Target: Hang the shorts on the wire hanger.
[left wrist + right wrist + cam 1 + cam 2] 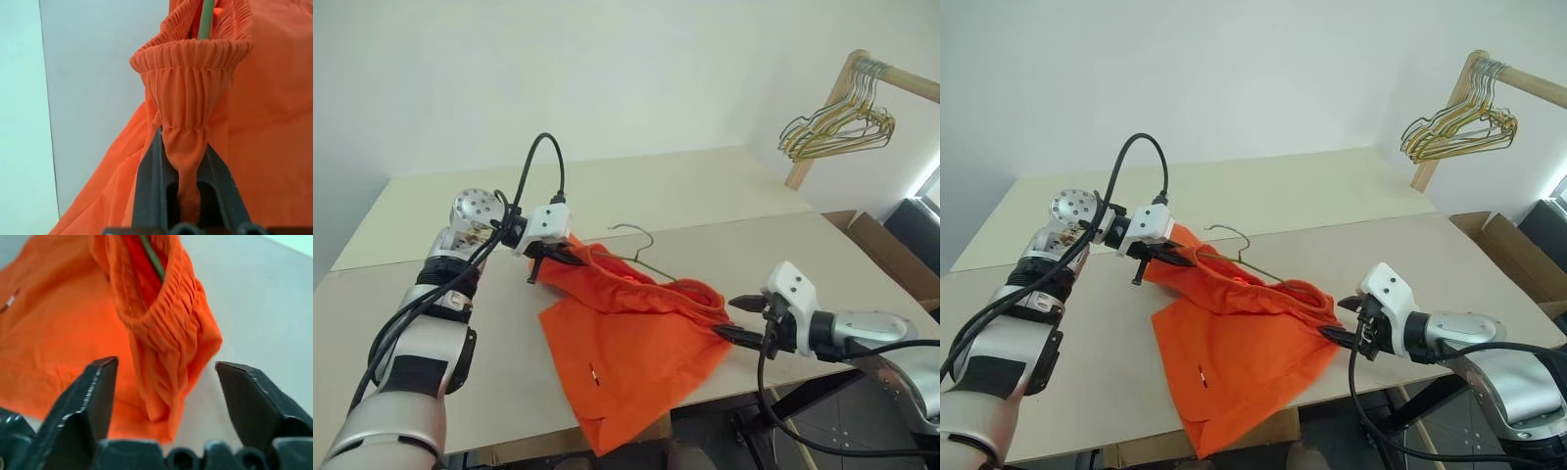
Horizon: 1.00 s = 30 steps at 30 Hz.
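1. Shorts point(626, 343), bright orange, hang partly lifted over the table point(431, 211). Their elastic waistband is stretched between the two grippers, and the legs trail down to the table's near edge and droop just past it.
2. Wire hanger point(641, 250): its hook stands up just behind the waistband, near the middle of the shorts. The wrist views show a thin greenish wire running inside the waistband opening, so the hanger seems already threaded through the shorts.
3. Left gripper point(182, 169) has its fingers clamped on a bunched fold of waistband at one end of the shorts. The cloth is squeezed into a thin neck between the pads.
4. Right gripper point(164, 377) sits at the other end of the waistband with its fingers spread wide apart. The gathered corner of the shorts lies between them, and I cannot see either pad pressing on it.
5. Handling, as I judge it: the fabric is thin, light and limp, so it folds and sags wherever it is unsupported and may slip along smooth wire.
6. The gathered waistband looks like the best place to take hold: thicker, ribbed, and able to stretch.
7. Thin wire probably bends and tips easily, so a pull on one end of the shorts could slide them off.
8. A bunch of other hangers point(837, 125) hangs on a wooden rack, well away from the shorts.
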Each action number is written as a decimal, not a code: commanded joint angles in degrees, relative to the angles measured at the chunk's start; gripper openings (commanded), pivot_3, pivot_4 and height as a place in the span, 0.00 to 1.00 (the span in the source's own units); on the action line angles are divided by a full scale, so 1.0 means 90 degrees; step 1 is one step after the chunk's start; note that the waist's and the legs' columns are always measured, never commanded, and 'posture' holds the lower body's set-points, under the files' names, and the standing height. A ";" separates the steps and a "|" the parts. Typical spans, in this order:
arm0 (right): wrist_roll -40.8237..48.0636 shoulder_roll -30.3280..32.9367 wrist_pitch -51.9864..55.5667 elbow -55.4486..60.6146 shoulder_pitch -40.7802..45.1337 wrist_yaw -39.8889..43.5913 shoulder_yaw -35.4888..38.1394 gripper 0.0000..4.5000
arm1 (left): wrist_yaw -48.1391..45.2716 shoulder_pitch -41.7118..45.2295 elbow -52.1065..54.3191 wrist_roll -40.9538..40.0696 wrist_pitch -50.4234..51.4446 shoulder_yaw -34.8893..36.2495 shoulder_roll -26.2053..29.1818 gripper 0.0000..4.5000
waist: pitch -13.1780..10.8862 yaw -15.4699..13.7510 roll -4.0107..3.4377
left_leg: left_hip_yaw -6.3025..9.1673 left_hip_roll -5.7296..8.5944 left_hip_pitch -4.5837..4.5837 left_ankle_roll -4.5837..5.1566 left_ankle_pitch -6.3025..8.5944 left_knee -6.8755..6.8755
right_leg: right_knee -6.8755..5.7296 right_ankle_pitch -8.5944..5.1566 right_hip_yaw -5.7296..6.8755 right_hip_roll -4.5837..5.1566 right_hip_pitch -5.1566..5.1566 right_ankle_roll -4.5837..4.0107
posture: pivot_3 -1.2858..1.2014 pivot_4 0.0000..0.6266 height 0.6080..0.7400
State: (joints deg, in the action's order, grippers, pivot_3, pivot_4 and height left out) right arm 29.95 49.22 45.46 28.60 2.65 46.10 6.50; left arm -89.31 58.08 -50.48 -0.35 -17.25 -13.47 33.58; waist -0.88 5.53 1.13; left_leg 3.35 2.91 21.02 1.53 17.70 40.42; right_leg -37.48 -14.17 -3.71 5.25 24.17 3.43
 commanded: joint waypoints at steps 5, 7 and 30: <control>0.0160 0.0213 -0.0120 0.0322 0.0291 -0.0018 0.0775 0.84 | 0.0078 0.0181 0.0152 -0.0111 0.0017 0.0200 -0.0004 0.00 | 0.0000 -0.0001 0.0000 | -0.0001 -0.0001 -0.0001 0.0000 0.0000 0.0000 | 0.0000 0.0000 -0.0002 0.0000 0.0000 0.0000 | 0.47 0.00 1.00; 0.0313 0.0287 -0.0090 0.0406 0.0491 0.0020 0.0948 0.84 | 0.0074 0.0171 0.0169 -0.0110 0.0018 0.0197 -0.0001 0.00 | 0.0000 0.0000 0.0000 | -0.0001 -0.0001 0.0000 0.0000 0.0000 0.0000 | 0.0001 0.0000 -0.0002 0.0001 0.0001 0.0000 | 0.47 0.00 1.00; 0.0225 -0.1837 0.0886 -0.0850 0.4436 -0.0537 -0.2346 0.84 | -0.0194 0.0270 -0.0001 0.0289 -0.0360 -0.0027 0.0073 0.00 | 0.0001 0.0212 -0.0001 | 0.0005 0.0005 0.0015 -0.0006 -0.0003 -0.0002 | 0.0027 0.0003 0.0006 0.0013 0.0015 0.0003 | 0.46 0.00 1.00</control>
State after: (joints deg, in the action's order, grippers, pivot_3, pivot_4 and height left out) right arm 32.59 33.29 53.14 20.69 40.88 41.20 -14.84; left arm -90.84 58.18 -50.80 2.25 -19.44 -13.98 33.75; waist -0.87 7.43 1.13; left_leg 3.41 2.93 21.13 1.48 17.67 40.40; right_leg -37.25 -14.14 -3.65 5.34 24.29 3.46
